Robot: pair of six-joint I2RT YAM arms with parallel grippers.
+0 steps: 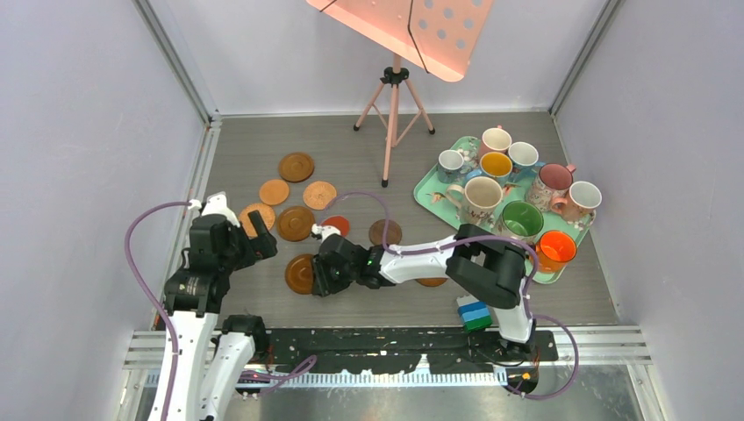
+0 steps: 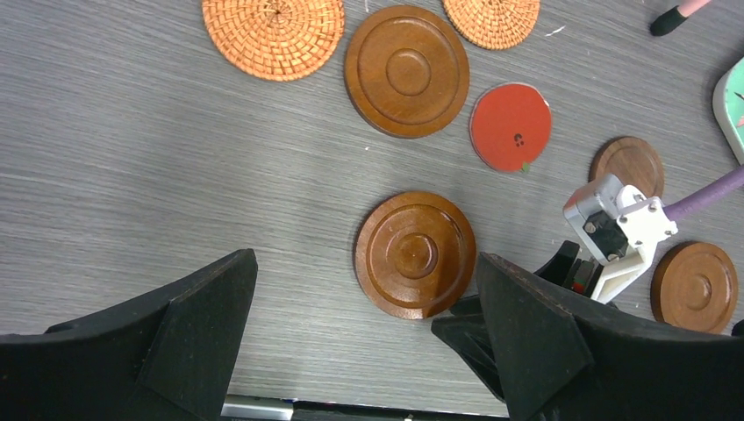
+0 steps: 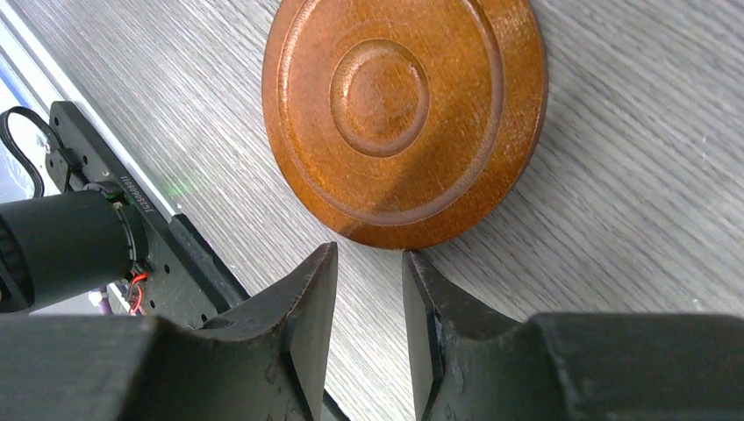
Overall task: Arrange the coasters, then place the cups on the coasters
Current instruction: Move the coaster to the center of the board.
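A grooved brown coaster (image 1: 300, 274) (image 2: 415, 254) (image 3: 399, 114) lies flat on the grey table near the front. My right gripper (image 1: 318, 274) (image 3: 369, 252) sits just beside its rim, jaws a narrow gap apart with nothing between them. My left gripper (image 1: 263, 246) (image 2: 361, 263) hovers wide open above the table, left of that coaster. Farther back lie other coasters: woven orange (image 2: 274, 31), grooved brown (image 2: 406, 70), red (image 2: 510, 126) and small dark ones (image 2: 626, 163). Several cups (image 1: 481, 197) stand on the mint tray (image 1: 424, 195) at the right.
A pink music stand on a tripod (image 1: 393, 96) rises behind the coasters. A blue and green block (image 1: 475, 313) sits by the right arm's base. Grey walls close in left and right. One more coaster (image 1: 432, 281) peeks out under the right arm.
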